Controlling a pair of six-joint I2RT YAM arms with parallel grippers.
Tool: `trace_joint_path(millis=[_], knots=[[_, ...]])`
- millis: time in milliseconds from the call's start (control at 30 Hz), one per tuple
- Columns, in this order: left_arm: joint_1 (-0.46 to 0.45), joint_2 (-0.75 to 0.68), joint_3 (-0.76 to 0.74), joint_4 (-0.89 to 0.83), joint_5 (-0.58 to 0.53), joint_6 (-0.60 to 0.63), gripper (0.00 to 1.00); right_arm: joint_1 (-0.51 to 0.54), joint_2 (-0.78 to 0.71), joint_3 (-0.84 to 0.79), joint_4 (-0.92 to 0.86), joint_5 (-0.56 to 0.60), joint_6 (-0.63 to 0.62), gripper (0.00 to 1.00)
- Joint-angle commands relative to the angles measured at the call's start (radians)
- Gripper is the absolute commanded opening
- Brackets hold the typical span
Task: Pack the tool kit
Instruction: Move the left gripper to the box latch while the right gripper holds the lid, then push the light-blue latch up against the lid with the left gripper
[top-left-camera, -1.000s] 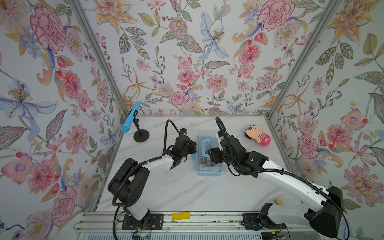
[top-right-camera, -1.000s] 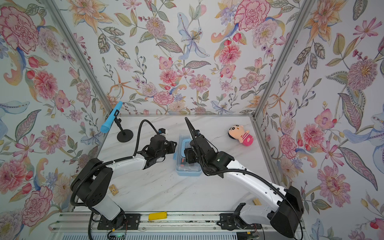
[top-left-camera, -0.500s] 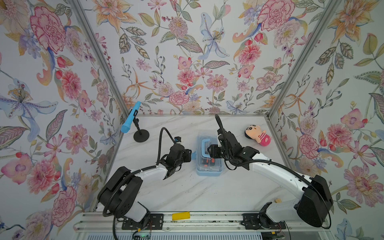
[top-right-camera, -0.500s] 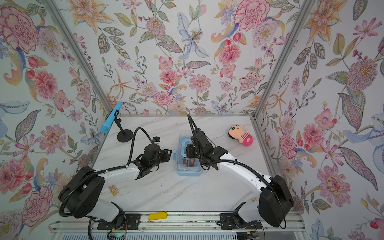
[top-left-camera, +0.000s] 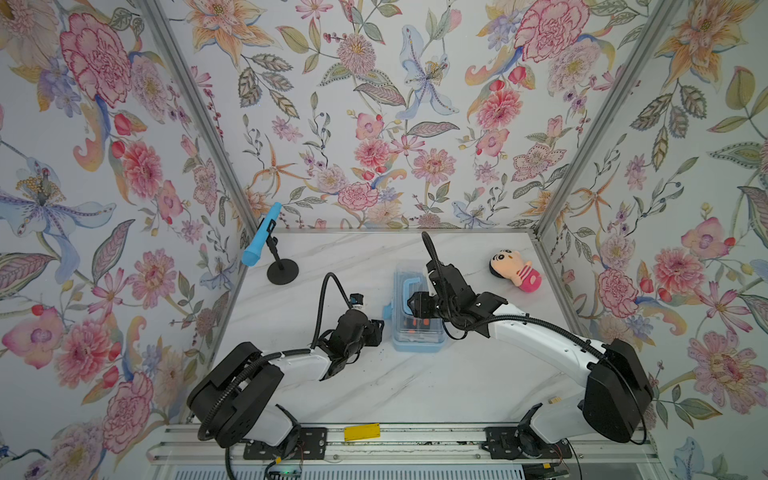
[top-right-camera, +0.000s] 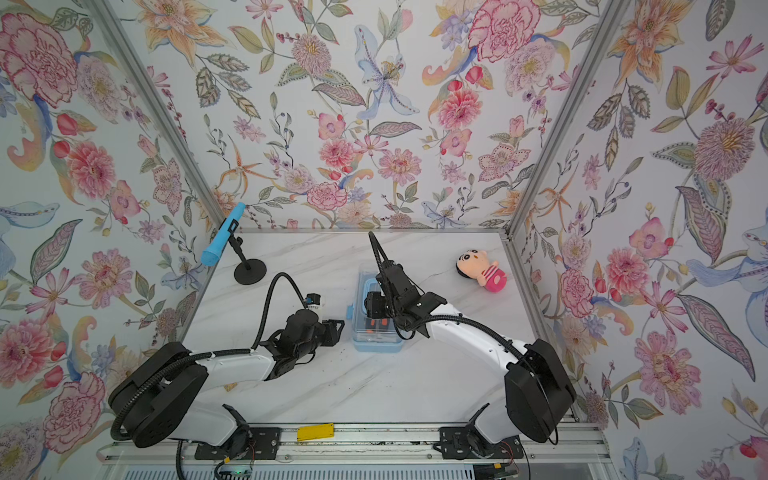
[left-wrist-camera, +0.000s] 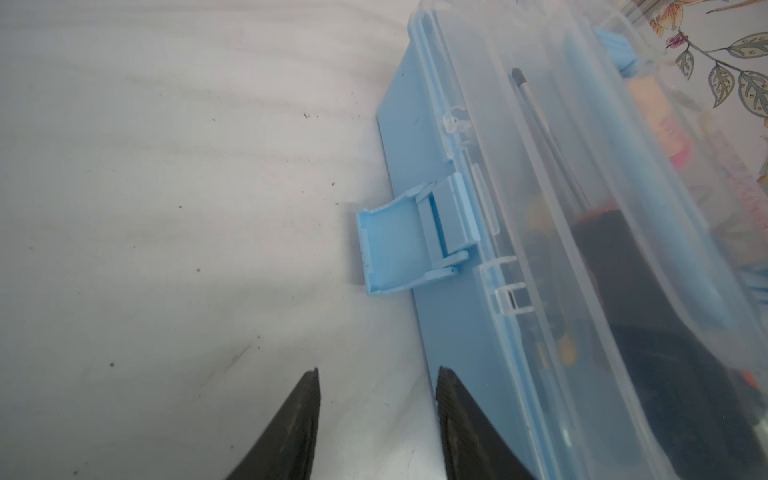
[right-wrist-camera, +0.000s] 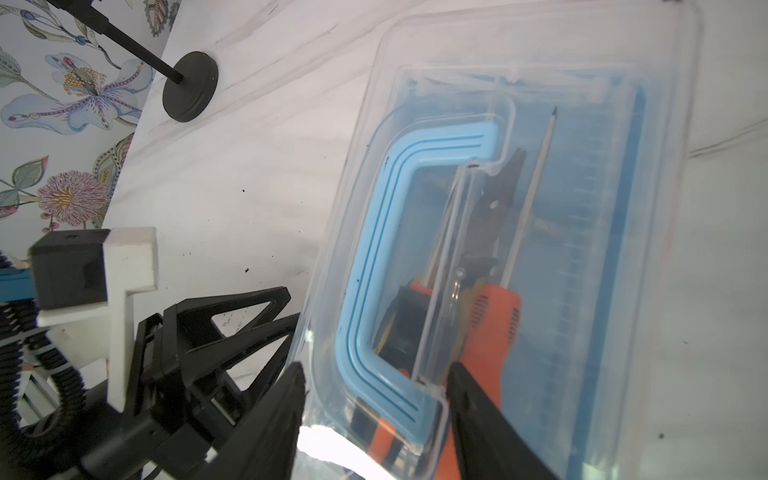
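The tool kit (top-left-camera: 417, 332) (top-right-camera: 376, 334), a light-blue box with its clear lid down, lies mid-table in both top views. Its blue handle (right-wrist-camera: 374, 257) lies flat in the lid. Through the lid I see an orange-black screwdriver (right-wrist-camera: 492, 316) and dark pliers (right-wrist-camera: 498, 195). The side latch (left-wrist-camera: 390, 253) sticks out flat, unfastened. My left gripper (left-wrist-camera: 376, 374) (top-left-camera: 376, 330) is open beside the box's left wall, empty, one fingertip close against the wall. My right gripper (right-wrist-camera: 374, 374) (top-left-camera: 413, 305) hovers open over the lid, its fingers on either side of the handle's end.
A blue microphone (top-left-camera: 262, 241) on a black stand (top-left-camera: 282, 272) is at the back left. A plush doll (top-left-camera: 515, 272) lies at the back right. Floral walls close in three sides, and a metal rail with a yellow tag (top-left-camera: 361, 432) runs along the front.
My left gripper has drawn back toward the front, away from the latch, and its jaws have widened. The right gripper stays over the lid while its arm has swung lower.
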Motion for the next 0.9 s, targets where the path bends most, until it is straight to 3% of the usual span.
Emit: trace_joint_path(millis=[0, 500, 600, 733, 867], knots=[[-0.032, -0.025, -0.032, 0.048, -0.007, -0.006, 0.48, 0.014, -0.033, 0.007, -0.029, 0.024, 0.01, 0.57], [-0.186, 0.156, 0.05, 0.185, 0.035, -0.014, 0.46, -0.029, -0.059, -0.013, -0.027, 0.015, -0.017, 0.57], [-0.19, 0.133, 0.035, 0.164, -0.012, -0.01, 0.47, -0.036, -0.053, -0.013, -0.025, 0.013, -0.02, 0.57], [-0.183, 0.084, 0.058, -0.006, -0.144, 0.035, 0.48, -0.041, -0.041, -0.019, -0.02, 0.016, -0.03, 0.57], [-0.184, 0.095, 0.056, -0.01, -0.226, 0.083, 0.49, -0.053, -0.035, -0.046, 0.008, 0.008, -0.03, 0.57]])
